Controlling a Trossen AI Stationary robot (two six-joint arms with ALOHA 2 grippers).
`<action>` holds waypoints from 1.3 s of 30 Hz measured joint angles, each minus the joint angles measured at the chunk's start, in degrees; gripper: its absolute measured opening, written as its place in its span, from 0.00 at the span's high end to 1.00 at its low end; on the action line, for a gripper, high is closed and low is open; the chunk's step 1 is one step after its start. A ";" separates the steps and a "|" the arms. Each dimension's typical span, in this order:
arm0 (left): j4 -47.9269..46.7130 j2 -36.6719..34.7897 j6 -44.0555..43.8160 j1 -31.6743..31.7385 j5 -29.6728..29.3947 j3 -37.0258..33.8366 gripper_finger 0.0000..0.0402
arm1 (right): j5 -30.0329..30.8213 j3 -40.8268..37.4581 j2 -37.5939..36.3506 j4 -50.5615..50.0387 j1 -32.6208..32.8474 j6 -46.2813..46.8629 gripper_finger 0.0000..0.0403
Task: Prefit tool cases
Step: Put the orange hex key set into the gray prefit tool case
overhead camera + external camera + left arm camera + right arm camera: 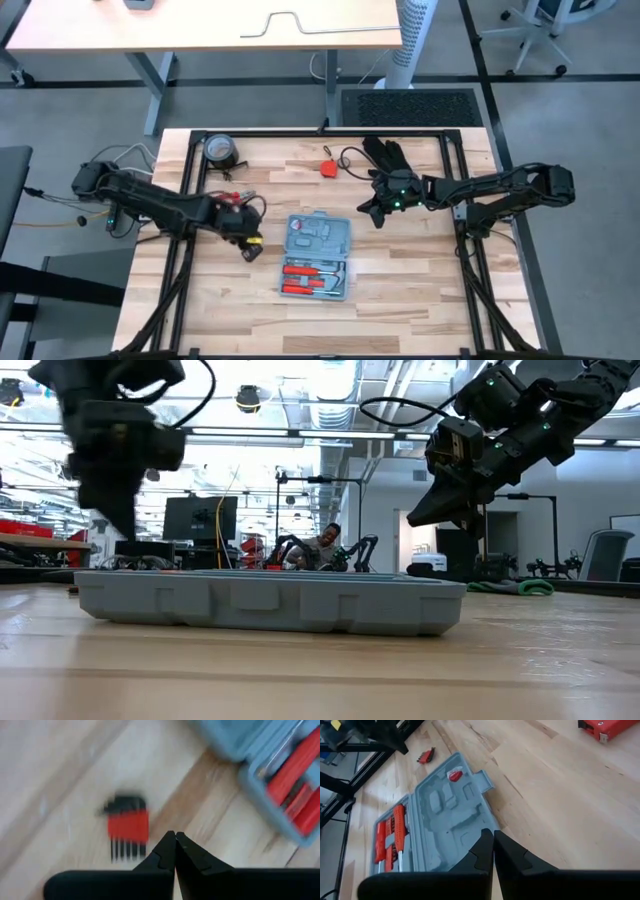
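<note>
From above, the tool case (pixel 318 256) lies opened flat near the middle of the wooden bench (pixel 420 290), its two halves side by side, between the two arms. The half farther from the bench's front edge shows moulded grey recesses with a small red-and-white item in them, while the nearer half holds red-handled tools (pixel 314 277). The right wrist view shows this more closely: the small red-and-white item (pixel 455 774) sits in the otherwise bare half by the handle tab (pixel 481 780), and the red tools lie in rows in the other half. Both wrist views show a red hex key set (pixel 127 827) with dark keys lying on the bench just beside the case. The low view shows only the case's grey outer wall, with both arms held above the bench and a person seated in the room far behind. The left gripper (pixel 244 228) hangs just left of the case, jaws pressed together and holding nothing; the right gripper (pixel 372 212) hovers up to the case's right, jaws likewise pressed together.
</note>
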 joint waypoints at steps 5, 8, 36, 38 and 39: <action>-2.23 0.02 -9.62 -7.29 -3.55 -2.56 1.00 | -0.28 0.00 -0.02 -0.74 -0.02 -0.01 0.94; -0.54 0.67 -14.81 -9.88 -6.82 -4.93 1.00 | -0.31 0.00 -0.02 -0.79 -0.07 -0.06 0.94; 25.12 8.17 -0.19 13.52 -15.14 -8.36 1.00 | 0.04 0.02 -0.02 3.09 -0.17 0.52 0.94; 27.66 8.17 0.92 15.67 -13.45 -8.36 1.00 | 0.04 0.02 -0.02 2.95 -0.17 1.04 0.94; 28.65 8.17 1.62 16.60 -12.10 -8.36 1.00 | 0.04 0.02 -0.02 3.06 -0.17 1.77 0.94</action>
